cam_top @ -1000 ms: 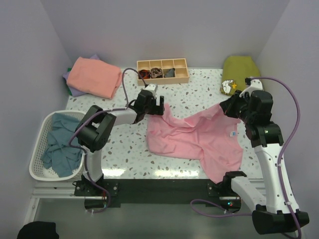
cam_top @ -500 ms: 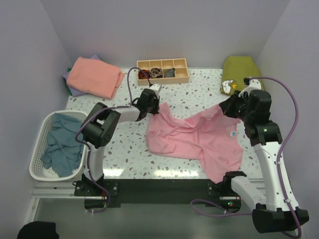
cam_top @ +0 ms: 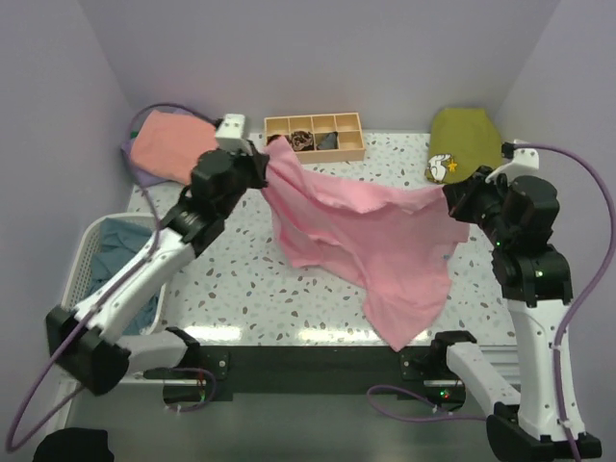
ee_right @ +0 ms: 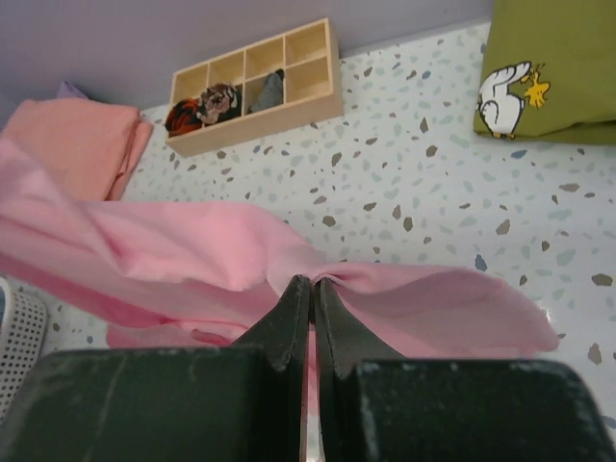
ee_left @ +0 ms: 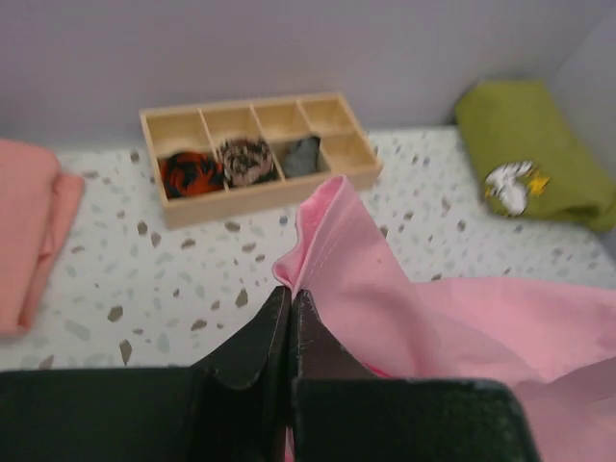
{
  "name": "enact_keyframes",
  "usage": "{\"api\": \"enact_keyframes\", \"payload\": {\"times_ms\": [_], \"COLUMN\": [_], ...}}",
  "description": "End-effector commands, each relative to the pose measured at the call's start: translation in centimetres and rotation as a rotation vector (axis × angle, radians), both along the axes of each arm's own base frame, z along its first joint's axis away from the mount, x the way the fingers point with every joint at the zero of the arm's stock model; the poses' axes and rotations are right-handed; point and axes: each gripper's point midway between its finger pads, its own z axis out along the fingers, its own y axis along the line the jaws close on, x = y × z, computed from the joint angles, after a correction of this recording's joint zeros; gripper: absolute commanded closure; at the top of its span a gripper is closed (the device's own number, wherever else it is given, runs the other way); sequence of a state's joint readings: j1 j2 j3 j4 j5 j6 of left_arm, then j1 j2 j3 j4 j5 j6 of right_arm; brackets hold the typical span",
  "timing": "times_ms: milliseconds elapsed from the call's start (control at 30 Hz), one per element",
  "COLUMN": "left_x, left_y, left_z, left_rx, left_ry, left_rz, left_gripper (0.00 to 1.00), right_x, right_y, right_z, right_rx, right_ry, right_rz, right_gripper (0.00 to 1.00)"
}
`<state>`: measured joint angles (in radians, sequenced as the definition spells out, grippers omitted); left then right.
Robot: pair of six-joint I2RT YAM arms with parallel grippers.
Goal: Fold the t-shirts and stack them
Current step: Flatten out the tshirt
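Up since a second ago, my left gripper (cam_top: 260,169) pinches the pink t-shirt (cam_top: 371,245) beside the wooden tray (cam_top: 339,152). My raised right gripper (cam_top: 450,200) pinches its other edge; the shirt hangs stretched between them.

Ctr: pink t-shirt (cam_top: 366,241), plain light pink. 11 o'clock: folded t-shirt (cam_top: 168,144) salmon-coral, lavender one (cam_top: 141,173) under it. 9 o'clock: basket (cam_top: 79,274) white, teal-blue t-shirt (cam_top: 117,243) inside. 12: tray (cam_top: 346,151) pale wood. 1: garment (cam_top: 467,133) olive-green w/ white-yellow cartoon print (cam_top: 442,166). Table (cam_top: 241,279) white terrazzo, grey/brown specks.

Wooden tray (cam_top: 337,152) stands at back, white basket (cam_top: 85,255) at left.
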<state>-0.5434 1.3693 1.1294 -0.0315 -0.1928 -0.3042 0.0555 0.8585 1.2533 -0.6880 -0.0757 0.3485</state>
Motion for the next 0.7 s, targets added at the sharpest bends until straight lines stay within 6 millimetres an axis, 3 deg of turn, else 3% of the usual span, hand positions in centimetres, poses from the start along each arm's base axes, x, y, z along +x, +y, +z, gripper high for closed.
{"api": "enact_keyframes", "payload": {"times_ms": [0, 67, 100, 167, 233, 400, 533, 633, 667], "left_x": [-6.5, -9.1, -11.3, -13.7, -16.8, -23.4, -28.0, -29.3, -28.9], "left_y": [6.2, 7.2, 7.9, 8.9, 10.1, 12.3, 14.6, 15.4, 15.3], "left_z": [8.5, 9.3, 11.3, 12.0, 14.3, 16.8, 20.4, 20.8, 20.6], "left_rx": [-0.139, -0.185, -0.233, -0.263, -0.322, -0.395, -0.502, -0.510, -0.500], "left_ry": [-0.137, -0.127, -0.173, -0.159, -0.205, -0.227, -0.304, -0.298, -0.284], "left_rz": [0.130, 0.121, 0.092, 0.083, 0.050, -0.021, -0.040, -0.032, -0.020], "left_gripper": [1.00, 1.00, 1.00, 1.00, 1.00, 1.00, 1.00, 1.00, 1.00], "right_x": [-3.4, -5.3, -6.1, -8.5, -10.8, -16.1, -18.1, -18.0, -17.7], "right_y": [-0.5, -0.6, -0.6, -0.5, -0.5, -0.2, 0.6, 0.7, 0.7], "right_z": [5.8, 8.0, 8.7, 11.0, 13.1, 17.4, 18.6, 19.1, 19.0], "right_rx": [0.017, 0.007, 0.004, -0.007, -0.012, -0.013, -0.005, 0.001, 0.003], "right_ry": [-0.152, -0.195, -0.212, -0.266, -0.317, -0.447, -0.476, -0.489, -0.486], "right_rz": [-0.024, -0.014, -0.009, 0.008, 0.018, 0.052, 0.103, 0.105, 0.105], "right_gripper": [1.00, 1.00, 1.00, 1.00, 1.00, 1.00, 1.00, 1.00, 1.00]}}
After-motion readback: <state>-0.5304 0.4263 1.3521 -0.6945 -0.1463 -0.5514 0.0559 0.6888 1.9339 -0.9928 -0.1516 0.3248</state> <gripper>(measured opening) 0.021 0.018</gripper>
